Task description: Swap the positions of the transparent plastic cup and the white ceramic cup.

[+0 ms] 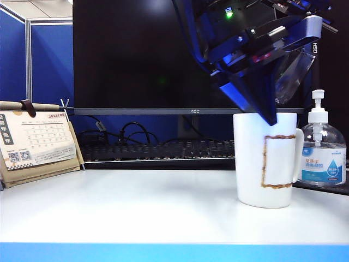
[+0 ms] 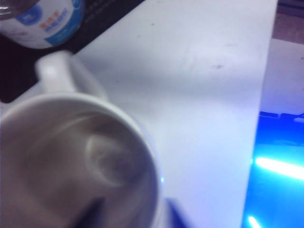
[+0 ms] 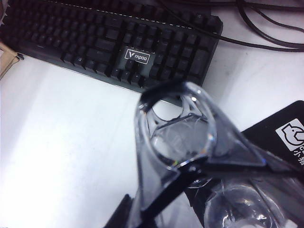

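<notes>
The left pincer (image 1: 267, 112) angles down into the white ceramic cup (image 1: 264, 164), gape unclear; the right pincer (image 3: 156, 209) grips the transparent plastic cup (image 3: 178, 128) aloft.

The exterior camera sits low at the front edge of the white table (image 1: 120, 207), looking level toward the monitor (image 1: 163, 54), with the white ceramic cup (image 1: 265, 164) close in front of it. The left wrist camera looks steeply down into that same cup (image 2: 71, 161) from very near, with the pump bottle (image 2: 45, 21) just behind the cup; both show in the exterior view too (image 1: 323, 147). The right wrist camera looks down from above, behind the cup, through the transparent plastic cup (image 3: 185, 137) onto the keyboard (image 3: 118, 42).
</notes>
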Tool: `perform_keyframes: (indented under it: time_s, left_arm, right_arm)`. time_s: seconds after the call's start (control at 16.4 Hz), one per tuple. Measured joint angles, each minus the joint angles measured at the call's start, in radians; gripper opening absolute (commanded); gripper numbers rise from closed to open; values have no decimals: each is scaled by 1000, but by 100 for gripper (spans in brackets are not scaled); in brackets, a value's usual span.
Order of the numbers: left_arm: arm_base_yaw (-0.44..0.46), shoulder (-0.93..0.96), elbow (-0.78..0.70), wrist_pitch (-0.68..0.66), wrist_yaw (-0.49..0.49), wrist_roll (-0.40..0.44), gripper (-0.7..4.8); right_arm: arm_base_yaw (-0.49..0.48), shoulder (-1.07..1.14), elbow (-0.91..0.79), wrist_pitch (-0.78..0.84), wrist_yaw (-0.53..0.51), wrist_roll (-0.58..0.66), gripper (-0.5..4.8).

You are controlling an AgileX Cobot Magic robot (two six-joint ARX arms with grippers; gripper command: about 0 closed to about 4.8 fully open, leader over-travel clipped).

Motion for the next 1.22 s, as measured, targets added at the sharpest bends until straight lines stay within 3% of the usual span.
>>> perform_keyframes:
  time_s: [0.3,0.55,0.73,0.91,1.1,1.22]
  left_arm:
    - [3,1,71,-72,-67,4,283]
    - [67,-18,142,-175,-32,-13,314]
    - [179,-154,142,-178,39,-79,314]
    - [272,-286,143,-177,42,-112,314]
    - [410,-483,143,-182,45,-145,313]
    - [452,-565,145,-199,43,-155,312]
  right_arm:
    - [0,0,0,18,-1,0,-6]
    - [-1,0,0,32,-59,5,-6]
    - [0,0,0,52,-113,20,-6]
    - [24,0,0,79,-173,47,-6]
    - [124,2,0,135,-187,76,-6]
    - [177,8,0,158,-189,93,-7]
